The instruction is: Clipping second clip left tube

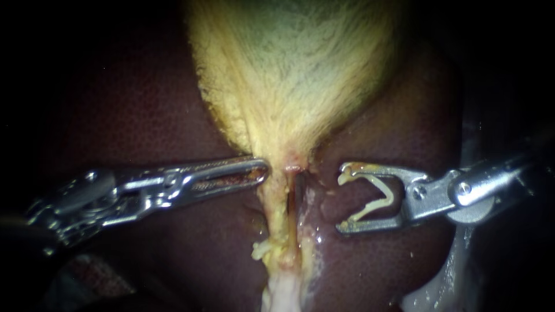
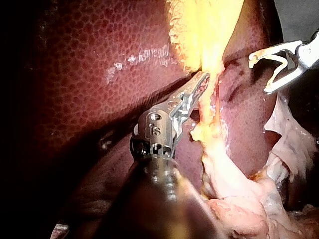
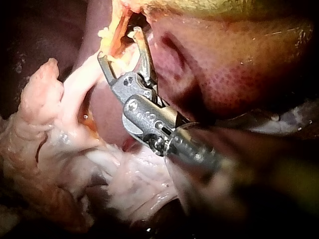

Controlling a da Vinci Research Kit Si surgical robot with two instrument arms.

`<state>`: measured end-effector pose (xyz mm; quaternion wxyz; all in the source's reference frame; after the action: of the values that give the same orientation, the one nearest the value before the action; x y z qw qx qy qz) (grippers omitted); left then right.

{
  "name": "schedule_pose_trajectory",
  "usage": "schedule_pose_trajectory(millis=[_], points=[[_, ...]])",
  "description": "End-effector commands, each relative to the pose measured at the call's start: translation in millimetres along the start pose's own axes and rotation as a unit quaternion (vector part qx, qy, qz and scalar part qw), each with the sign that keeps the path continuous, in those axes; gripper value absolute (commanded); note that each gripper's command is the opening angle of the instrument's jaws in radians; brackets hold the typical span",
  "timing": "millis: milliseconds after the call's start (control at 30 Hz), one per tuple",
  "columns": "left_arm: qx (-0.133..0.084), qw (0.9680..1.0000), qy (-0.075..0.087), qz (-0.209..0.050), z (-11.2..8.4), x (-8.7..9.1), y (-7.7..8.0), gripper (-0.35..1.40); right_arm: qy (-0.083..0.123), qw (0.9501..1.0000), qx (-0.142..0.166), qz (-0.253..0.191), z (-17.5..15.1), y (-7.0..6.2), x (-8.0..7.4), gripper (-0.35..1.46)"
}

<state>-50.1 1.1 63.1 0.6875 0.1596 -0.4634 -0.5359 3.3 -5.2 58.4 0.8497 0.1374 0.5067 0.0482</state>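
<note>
Right instrument: jaws spread wide, holding an unclosed pale clip between them, near but clear of what seems the left tube below the gallbladder, over dark liver; left instrument, jaws together, tip touching that tube's top.

Dark red liver, yellowish gallbladder lying against it, pale pink loose tissue heaped beside the liver
</note>
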Motion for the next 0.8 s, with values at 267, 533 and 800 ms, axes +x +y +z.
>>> schedule_pose_trajectory(millis=[267, 533, 800], points=[[-0.001, 1.0000, 0.001, -0.001, -2.8, -0.9, 1.0, -0.35, -0.001, 1.0000, -0.006, 0.007, 3.0, -1.6, -0.9, 0.60], [-0.015, 0.9999, -0.004, -0.002, -6.6, -1.8, 2.5, -0.35, 0.008, 0.9981, 0.034, 0.051, 10.0, -4.0, -2.3, 0.60], [-0.019, 0.9998, -0.004, -0.004, -7.1, -2.2, 2.1, -0.35, 0.008, 0.9964, 0.043, 0.072, 15.5, -4.2, -3.4, 0.60]])
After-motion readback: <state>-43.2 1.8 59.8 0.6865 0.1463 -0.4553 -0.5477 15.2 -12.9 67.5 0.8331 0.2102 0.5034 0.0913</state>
